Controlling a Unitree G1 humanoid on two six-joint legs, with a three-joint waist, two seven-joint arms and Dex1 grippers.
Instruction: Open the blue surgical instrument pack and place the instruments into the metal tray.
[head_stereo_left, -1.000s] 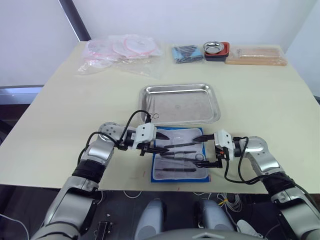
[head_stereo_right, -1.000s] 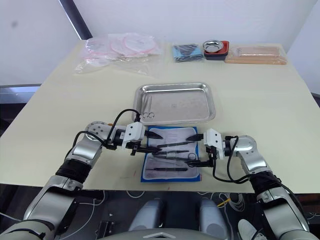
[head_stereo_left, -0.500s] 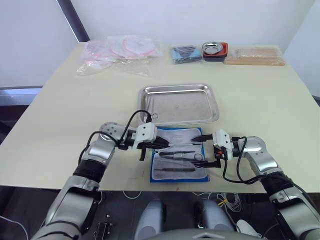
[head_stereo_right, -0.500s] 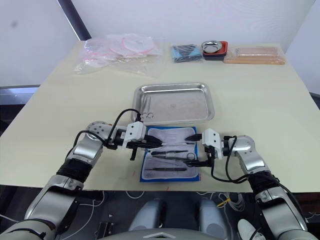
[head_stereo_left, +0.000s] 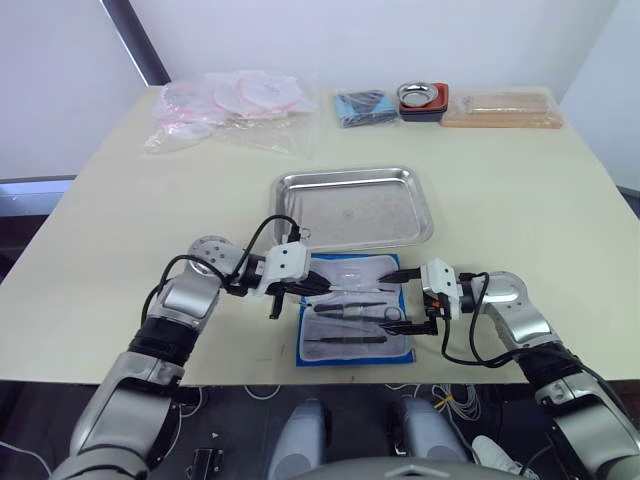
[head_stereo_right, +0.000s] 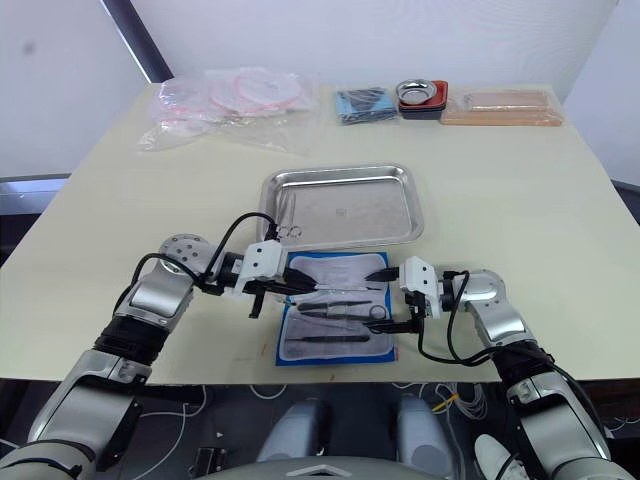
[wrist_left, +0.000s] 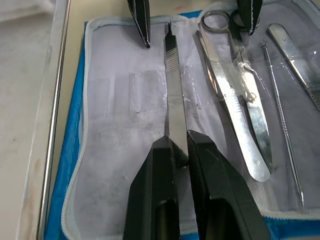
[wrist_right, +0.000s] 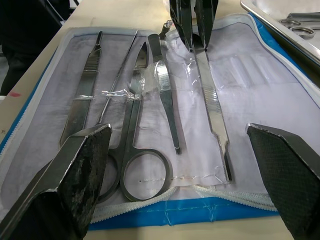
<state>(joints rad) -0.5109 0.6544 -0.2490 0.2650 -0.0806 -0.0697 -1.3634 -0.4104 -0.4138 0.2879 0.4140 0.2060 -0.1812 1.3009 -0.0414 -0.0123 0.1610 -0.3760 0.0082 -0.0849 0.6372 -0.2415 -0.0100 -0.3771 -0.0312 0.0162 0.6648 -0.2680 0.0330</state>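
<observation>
The blue surgical instrument pack (head_stereo_left: 354, 318) lies unfolded, lining up, at the table's (head_stereo_left: 120, 220) near edge, just in front of the metal tray (head_stereo_left: 352, 207). Five instruments (wrist_right: 150, 95) sit in its lining: a flat-handled tool, a thin probe, scissors (wrist_right: 135, 145), straight tweezers, and a flat scalpel handle, all running left to right across the pack. The left gripper (wrist_left: 178, 150) is closed on the end of the scalpel handle nearest the tray; the left wrist view shows this pinch clearly. The right gripper (wrist_right: 180, 165) hovers spread wide over the pack's right end, holding nothing. One ring-handled instrument (head_stereo_right: 288, 233) lies in the tray's near left corner.
</observation>
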